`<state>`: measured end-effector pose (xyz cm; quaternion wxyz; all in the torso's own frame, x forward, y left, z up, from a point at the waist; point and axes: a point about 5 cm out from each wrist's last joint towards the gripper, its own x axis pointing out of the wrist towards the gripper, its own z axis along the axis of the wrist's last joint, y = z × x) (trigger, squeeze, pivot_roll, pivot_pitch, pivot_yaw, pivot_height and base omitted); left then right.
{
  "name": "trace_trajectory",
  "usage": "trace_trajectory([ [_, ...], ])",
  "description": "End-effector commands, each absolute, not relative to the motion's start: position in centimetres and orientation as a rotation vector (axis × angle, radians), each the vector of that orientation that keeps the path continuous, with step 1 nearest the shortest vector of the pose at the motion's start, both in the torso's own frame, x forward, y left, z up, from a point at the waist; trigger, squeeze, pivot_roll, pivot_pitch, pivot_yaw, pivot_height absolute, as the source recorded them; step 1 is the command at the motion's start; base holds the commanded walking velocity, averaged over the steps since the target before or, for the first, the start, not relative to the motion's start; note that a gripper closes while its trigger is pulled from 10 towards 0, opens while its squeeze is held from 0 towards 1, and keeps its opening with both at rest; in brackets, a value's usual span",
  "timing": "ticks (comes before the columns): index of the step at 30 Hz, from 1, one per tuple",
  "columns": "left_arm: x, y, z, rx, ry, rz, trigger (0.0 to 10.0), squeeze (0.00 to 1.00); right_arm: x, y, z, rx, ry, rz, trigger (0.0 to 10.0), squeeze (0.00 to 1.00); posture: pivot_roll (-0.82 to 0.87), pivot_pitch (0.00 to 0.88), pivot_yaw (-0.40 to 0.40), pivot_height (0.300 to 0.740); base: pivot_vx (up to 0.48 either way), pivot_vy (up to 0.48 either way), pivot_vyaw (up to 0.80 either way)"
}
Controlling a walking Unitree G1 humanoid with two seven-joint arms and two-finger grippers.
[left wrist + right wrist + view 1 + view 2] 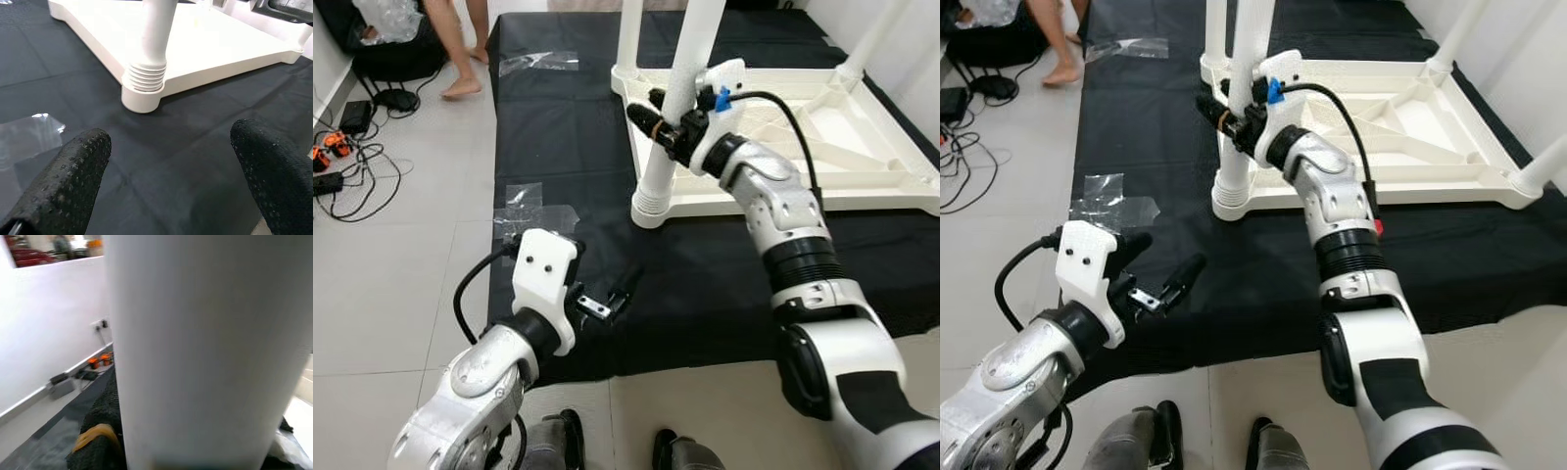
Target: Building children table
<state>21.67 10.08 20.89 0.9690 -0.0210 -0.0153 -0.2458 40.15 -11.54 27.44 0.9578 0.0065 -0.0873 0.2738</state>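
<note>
A white children's table [822, 147] lies upside down on a black mat [558, 127], its legs pointing up. My right gripper [662, 123] is shut on the near-left table leg [658, 166], about halfway up, above its ribbed base [144, 78]. In the right wrist view the leg [205, 347] stands right against the camera with a black finger [98, 431] beside it. My left gripper [1157, 257] hovers open and holding nothing low over the mat's front edge, well short of the table. Its two fingertips [63, 186] stand wide apart.
Other table legs [628, 34] rise at the back. Clear tape patches [533, 201] lie on the mat. On the tiled floor to the left are cables [352, 166] and a person's bare feet [460, 86]. A person's shod feet [568, 441] stand at the mat's front edge.
</note>
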Motion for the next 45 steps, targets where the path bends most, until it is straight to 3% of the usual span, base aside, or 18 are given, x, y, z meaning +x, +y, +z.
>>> trace_trajectory([
  [1,21.7,10.3,20.6,-0.028,-0.026,-0.479,10.0,0.00,40.5,-13.8,23.2,0.010,0.007,0.385,10.0,0.00,0.08,0.229,-0.069,0.740,0.000,0.000,0.00],
  [4,21.9,10.4,20.6,-0.023,-0.029,-0.475,10.0,0.00,40.4,-14.5,23.2,0.033,-0.005,0.218,10.0,0.00,0.08,0.230,-0.072,0.740,0.000,0.000,0.00],
  [17,22.4,10.7,20.7,-0.005,-0.039,-0.469,10.0,0.00,39.2,-13.7,22.1,0.035,0.003,0.094,10.0,0.00,0.07,0.229,-0.063,0.740,0.000,0.000,0.00],
  [19,22.6,10.7,20.8,-0.002,-0.045,-0.471,10.0,0.00,38.7,-13.5,21.6,0.042,0.019,-0.025,10.0,0.00,0.07,0.225,-0.060,0.740,0.000,0.000,0.00],
  [21,22.6,10.7,20.8,-0.002,-0.045,-0.471,10.0,0.00,38.7,-13.5,21.6,0.042,0.019,-0.025,10.0,0.00,0.07,0.225,-0.060,0.740,0.000,0.000,0.00],
  [22,22.7,10.8,20.8,0.000,-0.047,-0.470,10.0,0.00,38.5,-13.5,21.4,0.046,0.029,-0.139,10.0,0.00,0.07,0.227,-0.061,0.740,0.000,0.000,0.00],
  [28,22.7,10.8,20.8,0.002,-0.047,-0.469,10.0,0.00,38.4,-13.5,21.5,0.046,0.032,-0.176,10.0,0.00,0.07,0.227,-0.061,0.740,0.000,0.000,0.00],
  [31,22.7,10.8,20.8,0.004,-0.049,-0.468,10.0,0.00,38.2,-13.4,21.8,0.055,0.025,-0.287,10.0,0.00,0.07,0.230,-0.061,0.740,0.000,0.000,0.00],
  [41,22.9,10.8,20.8,0.006,-0.053,-0.465,10.0,0.00,36.9,-11.9,22.4,0.052,-0.035,-0.476,10.0,0.00,0.07,0.234,-0.066,0.740,0.000,0.000,0.00],
  [45,23.0,10.9,20.7,0.008,-0.055,-0.460,10.0,0.00,35.9,-11.1,22.3,0.007,-0.031,-0.641,10.0,0.00,0.07,0.235,-0.069,0.740,0.000,0.000,0.00],
])
